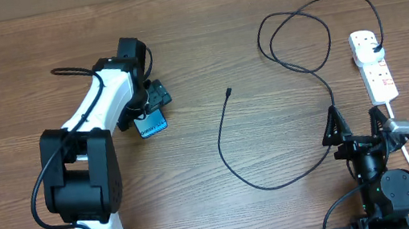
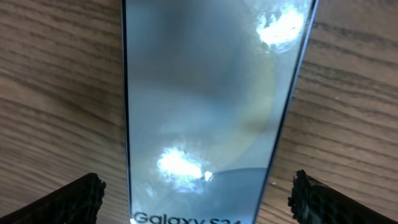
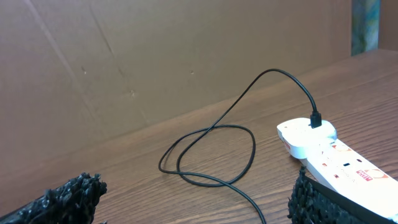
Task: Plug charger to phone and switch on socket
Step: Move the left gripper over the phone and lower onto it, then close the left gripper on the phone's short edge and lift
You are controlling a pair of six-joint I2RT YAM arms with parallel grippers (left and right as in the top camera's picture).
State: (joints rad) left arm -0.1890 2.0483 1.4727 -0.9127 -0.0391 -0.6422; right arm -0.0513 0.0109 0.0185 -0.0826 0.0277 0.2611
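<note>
Phone (image 2: 205, 93) between spread left gripper (image 2: 198, 196) jaws, right gripper (image 3: 196, 204) jaws wide apart, empty

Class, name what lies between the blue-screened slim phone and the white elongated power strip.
The thin black looped charger cable, its plug tip loose, shown overhead.

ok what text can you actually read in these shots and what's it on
"Galaxy S2…": on the lit screen of the phone, left wrist view. The frame edge cuts off the bottom of the letters and the end of the line.
Red markings by the switches on the power strip: too small and blurred to read in any view.
In the overhead view the phone's screen text just about reads "Galaxy S2…", the last character too small to read.
No other text shows.
</note>
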